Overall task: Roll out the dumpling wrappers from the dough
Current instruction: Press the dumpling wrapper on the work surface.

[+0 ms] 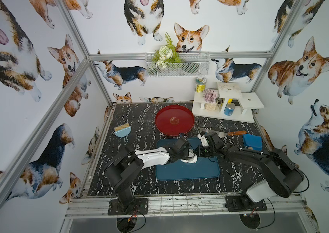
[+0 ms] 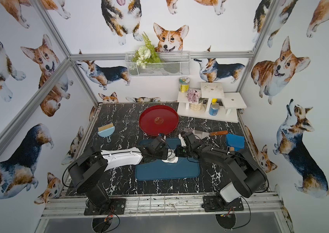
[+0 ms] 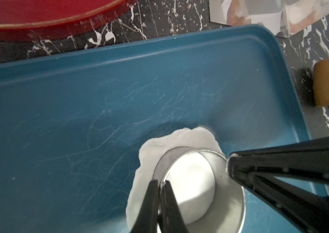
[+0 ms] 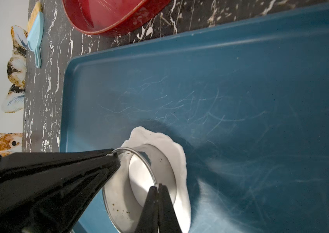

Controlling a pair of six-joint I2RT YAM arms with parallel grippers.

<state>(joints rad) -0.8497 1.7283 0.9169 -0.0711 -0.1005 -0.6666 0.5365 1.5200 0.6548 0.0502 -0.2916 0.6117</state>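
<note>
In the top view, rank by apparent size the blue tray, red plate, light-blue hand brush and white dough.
1. Blue rectangular plastic tray
2. Red round plate
3. Light-blue hand brush
4. White flattened dough: only a sliver shows around the round metal cutter, so its rank against the brush is unsure.

Free passage: the blue tray's (image 1: 188,171) bare near half and far strip before the red plate (image 1: 165,115); blocked: its middle, where my left claw (image 3: 160,182) and right claw (image 4: 157,186) pinch the metal ring (image 3: 220,165).
</note>
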